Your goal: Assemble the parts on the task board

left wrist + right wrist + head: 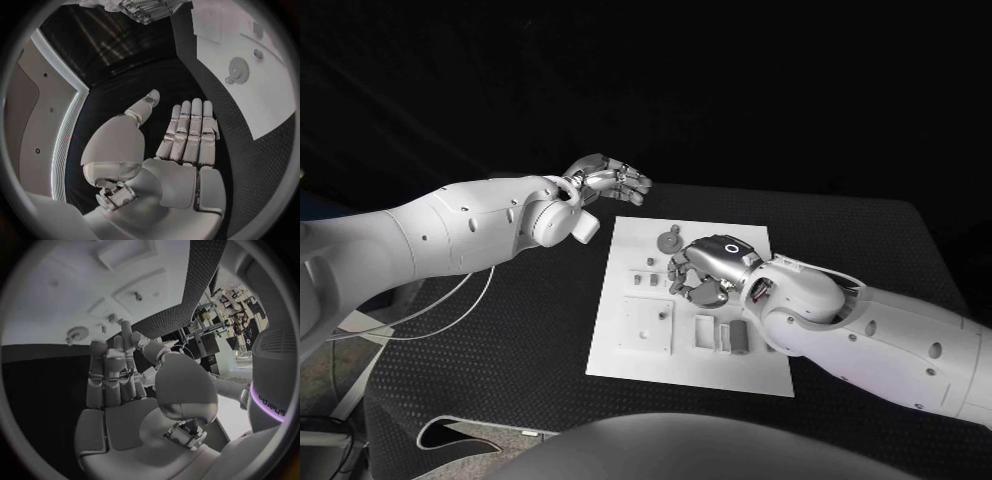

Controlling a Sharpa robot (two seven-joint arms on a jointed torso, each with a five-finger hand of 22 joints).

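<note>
The white task board (625, 355) lies in the middle of the black table. On it are a grey gear (671, 240), small grey pieces (643, 266) near its left edge, a white block (648, 325) and two grey upright pieces (737, 337). My right hand (702, 272) hovers over the board's middle, fingers (106, 377) curled, most likely around something. My left hand (609, 180) floats beyond the board's far left corner, held flat and empty (187, 135). The left wrist view shows the gear (239, 70) on the board (275, 100). The right wrist view shows the board (56, 305) ahead of the palm.
Black textured table (488, 340) surrounds the board on all sides. A white cable (444, 315) hangs at the table's left edge below my left arm. My right forearm (877, 335) lies across the board's near right corner.
</note>
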